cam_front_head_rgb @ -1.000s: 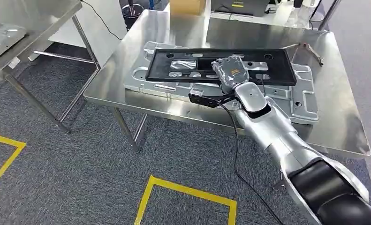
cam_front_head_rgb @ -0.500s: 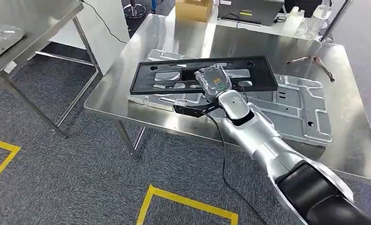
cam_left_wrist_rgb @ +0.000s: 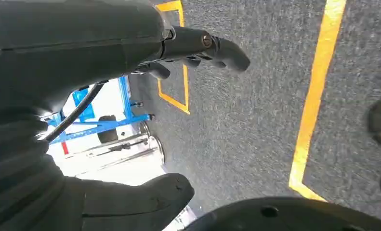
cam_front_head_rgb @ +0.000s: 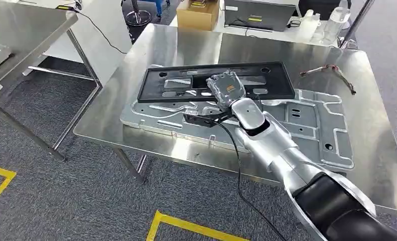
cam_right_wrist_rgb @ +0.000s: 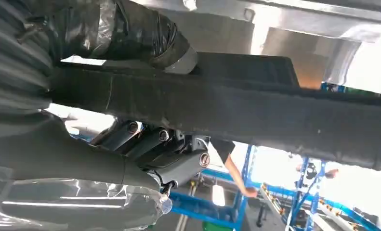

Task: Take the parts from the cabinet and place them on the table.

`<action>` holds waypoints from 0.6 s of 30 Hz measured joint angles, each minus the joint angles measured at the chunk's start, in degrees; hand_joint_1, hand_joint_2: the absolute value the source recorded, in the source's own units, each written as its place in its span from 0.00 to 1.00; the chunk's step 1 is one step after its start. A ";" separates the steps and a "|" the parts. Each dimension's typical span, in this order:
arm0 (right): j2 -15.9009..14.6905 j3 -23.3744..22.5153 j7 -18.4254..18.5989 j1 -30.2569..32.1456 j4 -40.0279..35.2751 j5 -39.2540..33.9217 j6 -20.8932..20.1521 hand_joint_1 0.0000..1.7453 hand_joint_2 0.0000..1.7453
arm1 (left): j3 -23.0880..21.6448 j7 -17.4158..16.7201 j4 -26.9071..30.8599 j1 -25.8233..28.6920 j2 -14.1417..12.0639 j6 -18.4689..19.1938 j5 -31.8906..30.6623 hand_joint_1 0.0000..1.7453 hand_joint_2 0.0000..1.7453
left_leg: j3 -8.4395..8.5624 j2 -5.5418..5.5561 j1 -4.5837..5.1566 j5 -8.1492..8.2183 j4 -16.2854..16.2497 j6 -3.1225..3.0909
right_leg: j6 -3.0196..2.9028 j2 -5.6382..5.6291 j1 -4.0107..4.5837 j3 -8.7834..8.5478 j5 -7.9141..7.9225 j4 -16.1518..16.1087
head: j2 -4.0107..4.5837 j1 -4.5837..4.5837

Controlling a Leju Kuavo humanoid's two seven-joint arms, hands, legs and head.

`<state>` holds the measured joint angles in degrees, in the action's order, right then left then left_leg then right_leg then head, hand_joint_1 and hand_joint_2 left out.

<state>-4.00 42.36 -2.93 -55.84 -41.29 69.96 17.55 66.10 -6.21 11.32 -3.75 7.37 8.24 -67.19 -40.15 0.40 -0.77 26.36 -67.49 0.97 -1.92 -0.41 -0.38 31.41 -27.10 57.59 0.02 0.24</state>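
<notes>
Long black rectangular frame part with cutouts, held above a grey metal panel on the tabletop, right hand gripping its near edge, thumb on one face and fingers on the other, silver arm outstretched, left hand hanging spread above the carpet

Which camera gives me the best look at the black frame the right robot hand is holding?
Head view: the whole black frame shows, held above the silver panel, right robot hand gripping its near edge. Right wrist view shows one blurred bar up close. Left wrist view looks at the floor.
</notes>
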 joint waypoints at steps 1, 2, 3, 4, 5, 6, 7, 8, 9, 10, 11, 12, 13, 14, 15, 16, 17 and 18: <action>0.00 0.04 0.02 0.19 0.15 -0.09 0.39 1.00 1.00 | 0.02 0.15 0.00 0.06 0.00 0.00 0.00 0.00 1.00 | 1.49 0.00 0.05 -3.95 5.17 -0.42 | 0.15 -0.03 0.04 -0.62 -0.53 0.01 | 0.00 0.00; -0.02 0.07 0.11 0.53 0.28 -0.31 0.88 1.00 1.00 | 0.02 0.33 0.00 0.23 -0.02 -0.02 0.04 0.00 1.00 | 2.22 0.09 0.21 -5.87 8.09 -0.93 | 0.36 0.01 0.02 -0.76 -0.96 -0.01 | 0.00 0.04; -0.02 0.07 0.22 0.65 0.57 -0.46 1.58 1.00 1.00 | 0.04 0.48 0.00 0.06 -0.02 -0.11 0.07 0.00 1.00 | 1.87 -0.08 0.71 -4.46 9.13 -1.11 | 0.63 -0.12 0.15 -0.51 -0.99 0.01 | 0.00 0.00; -0.02 0.07 0.31 0.96 0.70 -0.66 1.81 1.00 1.00 | 0.04 0.50 0.00 0.07 -0.02 -0.22 0.04 0.00 1.00 | 2.21 -0.13 0.70 -5.20 8.87 -1.42 | 0.90 -0.20 0.16 -0.15 -1.09 0.05 | -0.02 -0.02; -0.13 0.05 0.39 1.70 0.92 -0.83 1.98 1.00 1.00 | 0.04 0.50 0.00 0.27 0.02 -0.24 0.07 0.00 1.00 | 2.36 -0.12 0.51 -5.35 9.59 -1.36 | 0.99 -0.13 0.26 -0.28 -1.52 0.26 | 0.00 0.00; -0.48 0.04 0.53 2.34 1.14 -0.98 2.19 1.00 1.00 | 0.04 0.48 0.00 0.42 0.04 -0.33 0.11 0.00 1.00 | 2.38 -0.04 0.54 -5.36 9.48 -1.21 | 0.84 -0.03 0.38 -0.26 -1.21 0.26 | 0.00 0.02; -0.87 -0.02 0.70 2.87 1.33 -1.20 2.31 1.00 1.00 | 0.09 0.46 0.00 0.45 0.04 -0.41 0.24 0.00 1.00 | 2.40 0.06 0.62 -5.33 9.41 -1.23 | 0.89 0.11 0.27 -0.30 -1.21 0.25 | 0.00 0.00; -1.42 -0.26 0.66 3.54 1.55 -1.66 2.83 1.00 1.00 | 0.11 0.44 0.00 0.49 0.04 -0.55 0.37 0.00 1.00 | 2.41 0.19 0.67 -5.17 9.39 -1.34 | 0.90 0.17 0.23 -0.37 -1.21 0.19 | 0.00 0.00; -1.99 -0.63 0.35 4.20 1.72 -2.29 3.56 1.00 1.00 | 0.13 0.44 0.00 0.44 0.04 -0.57 0.37 0.00 1.00 | 2.41 0.31 0.67 -5.04 9.38 -1.50 | 0.92 0.21 0.22 -0.50 -1.23 0.04 | 0.00 0.02; -2.63 -1.16 0.09 4.88 1.92 -2.91 4.31 1.00 1.00 | 0.13 0.46 0.00 0.37 0.04 -0.59 0.35 0.00 1.00 | 2.41 0.50 0.67 -4.98 9.41 -1.58 | 1.04 0.29 0.22 -0.68 -1.34 -0.24 | 0.00 0.00; -3.18 -1.74 -0.19 5.43 2.23 -3.36 4.93 1.00 1.00 | 0.13 0.48 0.00 0.41 0.04 -0.61 0.35 0.00 1.00 | 2.40 0.59 0.68 -4.89 9.41 -1.71 | 1.12 0.40 0.22 -0.95 -1.56 -0.60 | 0.00 0.00; -3.50 -2.21 -0.41 6.01 2.51 -3.58 5.35 1.00 1.00 | 0.13 0.54 0.00 0.48 0.04 -0.57 0.37 0.00 1.00 | 2.40 0.60 0.69 -4.87 9.41 -1.72 | 1.20 0.42 0.19 -1.11 -1.71 -0.84 | 0.00 0.00; -3.73 -2.49 -0.57 6.57 2.77 -3.78 5.70 1.00 1.00 | 0.15 0.78 0.00 0.49 0.04 -0.44 0.46 0.00 1.00 | 2.40 0.60 0.70 -4.83 9.42 -1.77 | 1.21 0.40 0.18 -1.14 -1.70 -0.93 | 0.00 0.00; -4.18 -2.76 -0.59 7.19 3.15 -3.93 5.97 1.00 1.00 | 0.18 1.07 0.00 0.51 0.04 -0.24 0.63 0.00 1.00 | 2.39 0.58 0.71 -4.81 9.41 -1.80 | 1.28 0.39 0.18 -1.17 -1.66 -0.98 | 0.00 0.02; -4.33 -2.97 -0.52 7.75 3.39 -3.98 6.21 1.00 1.00 | 0.22 1.29 0.00 0.49 0.04 -0.02 0.72 0.00 1.00 | 2.40 0.52 0.72 -4.78 9.39 -1.86 | 1.33 0.36 0.17 -1.16 -1.62 -1.01 | 0.00 0.00; -4.41 -3.21 -0.55 8.32 3.65 -4.06 6.51 1.00 1.00 | 0.28 1.49 0.00 0.45 0.04 0.19 1.07 0.00 1.00 | 2.40 0.48 0.75 -4.75 9.36 -1.93 | 1.47 0.35 0.14 -1.16 -1.55 -1.02 | 0.00 0.00; -4.46 -3.47 -0.55 8.87 3.89 -4.13 6.90 1.00 1.00 | 0.39 1.70 0.00 0.41 0.04 0.26 1.18 0.00 1.00 | 2.40 0.45 0.76 -4.78 9.33 -1.97 | 1.55 0.33 0.14 -1.15 -1.51 -1.03 | 0.00 0.00; -4.46 -3.71 -0.55 9.39 4.09 -4.13 7.25 1.00 1.00 | 0.55 1.88 0.00 0.36 0.04 0.39 1.20 0.00 1.00 | 2.41 0.45 0.76 -4.80 9.31 -2.00 | 1.62 0.34 0.14 -1.12 -1.47 -1.04 | 0.00 0.00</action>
<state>-8.46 38.64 -3.48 -46.44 -37.20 65.83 24.81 66.64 -4.33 11.32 -3.39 7.41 8.63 -65.99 -37.74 0.86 0.00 21.56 -58.18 -1.02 -0.30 -0.07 -0.24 30.29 -28.57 56.55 0.02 0.24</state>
